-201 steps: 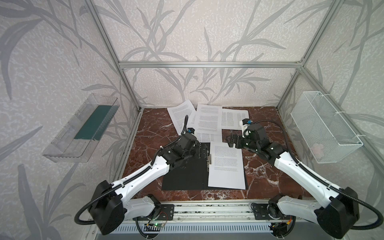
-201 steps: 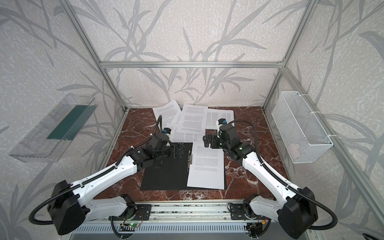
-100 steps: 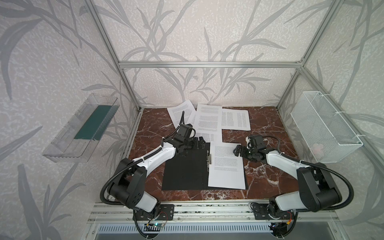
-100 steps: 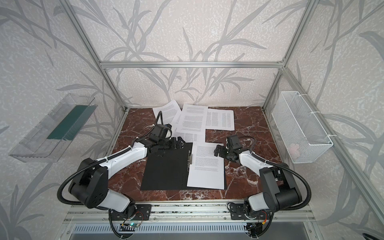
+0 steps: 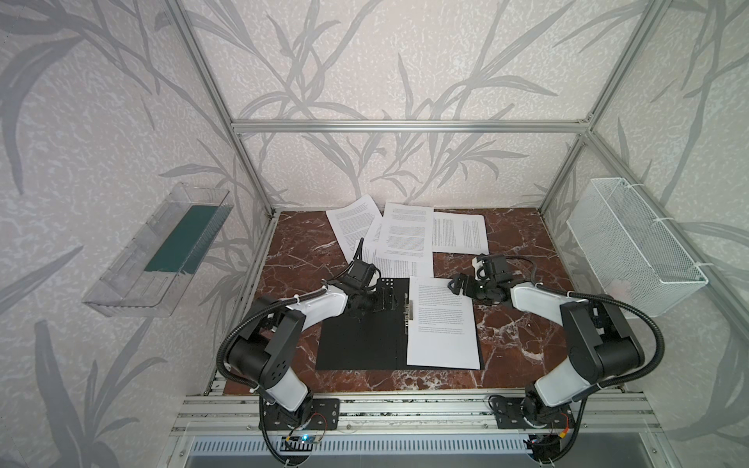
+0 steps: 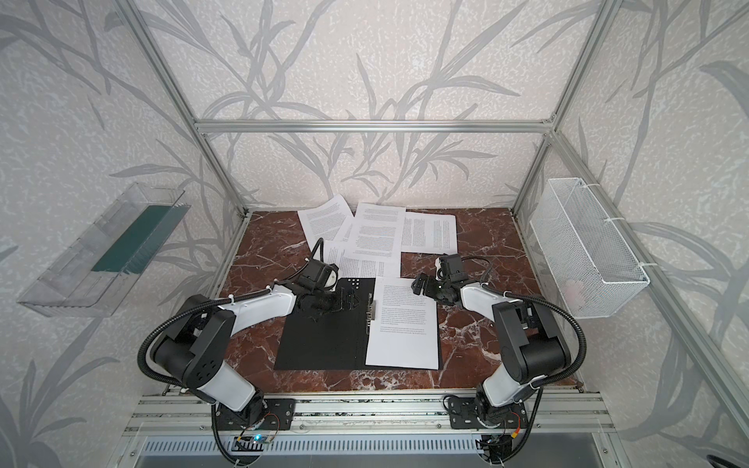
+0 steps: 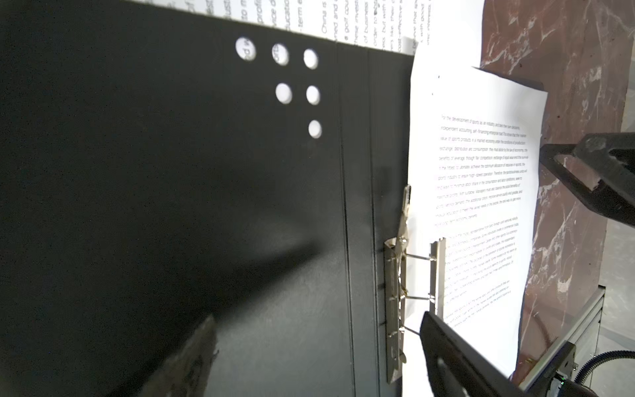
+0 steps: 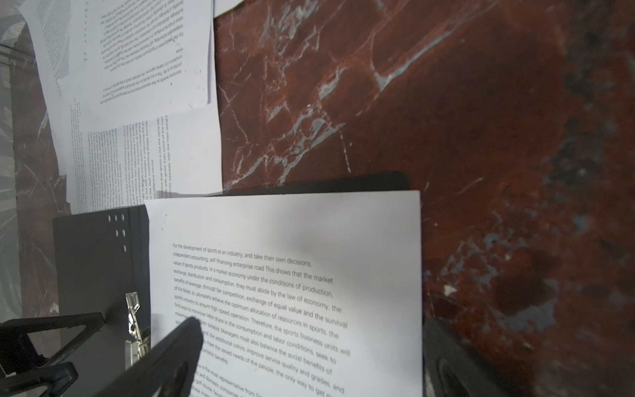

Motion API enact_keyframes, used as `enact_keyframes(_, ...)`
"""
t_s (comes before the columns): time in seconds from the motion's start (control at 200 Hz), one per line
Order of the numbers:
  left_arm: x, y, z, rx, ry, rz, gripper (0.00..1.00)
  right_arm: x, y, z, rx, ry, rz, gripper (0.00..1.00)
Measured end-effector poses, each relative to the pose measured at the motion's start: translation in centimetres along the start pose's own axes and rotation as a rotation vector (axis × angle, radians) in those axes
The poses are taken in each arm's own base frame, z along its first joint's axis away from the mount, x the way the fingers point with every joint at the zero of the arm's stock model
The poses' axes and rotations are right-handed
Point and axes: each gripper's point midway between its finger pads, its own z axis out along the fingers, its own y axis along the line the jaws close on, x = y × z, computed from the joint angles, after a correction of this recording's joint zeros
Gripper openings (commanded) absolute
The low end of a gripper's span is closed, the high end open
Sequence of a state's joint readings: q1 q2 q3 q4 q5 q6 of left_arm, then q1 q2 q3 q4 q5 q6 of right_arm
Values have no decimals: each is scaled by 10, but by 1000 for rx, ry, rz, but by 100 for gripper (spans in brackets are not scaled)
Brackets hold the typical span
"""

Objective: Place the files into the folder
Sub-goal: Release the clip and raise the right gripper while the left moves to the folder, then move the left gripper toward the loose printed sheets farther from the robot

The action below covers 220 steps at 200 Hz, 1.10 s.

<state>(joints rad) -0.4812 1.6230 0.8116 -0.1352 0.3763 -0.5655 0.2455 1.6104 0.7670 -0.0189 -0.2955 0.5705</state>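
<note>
While one printed white paper sheet point(image 5: 441, 324) lies in the open black-lined folder point(image 5: 356, 344) at frame centre, left claw point(image 5: 384, 302) and right claw point(image 5: 457, 287) hover spread, empty; overlapping loose sheets point(image 5: 407, 237) above it could drag together or crumple if pinched carelessly.

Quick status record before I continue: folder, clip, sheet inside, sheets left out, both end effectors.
folder: open flat, black inside up
clip: metal, at the spine; clamping unclear
sheet in folder: one, on the right half, beside the clip
loose sheets: several, overlapping, behind the folder
left end effector: open, empty, over the folder's left half
right end effector: open, empty, over that sheet's far right corner
</note>
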Motion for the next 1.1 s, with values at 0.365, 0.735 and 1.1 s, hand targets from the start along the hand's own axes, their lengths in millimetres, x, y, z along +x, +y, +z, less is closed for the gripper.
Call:
enact_keyframes(0.365,-18,-1,14,30,-59,36,92,-4,-4,0,16,-16,-21,99)
enact_keyframes(0.735,-21,-4,13,59,-99,41,91,6,9,-7,114,-23,-172,99)
enact_keyframes(1.1,-20,-4,12,74,-124,49,91,3,15,-9,173,-46,-233,99)
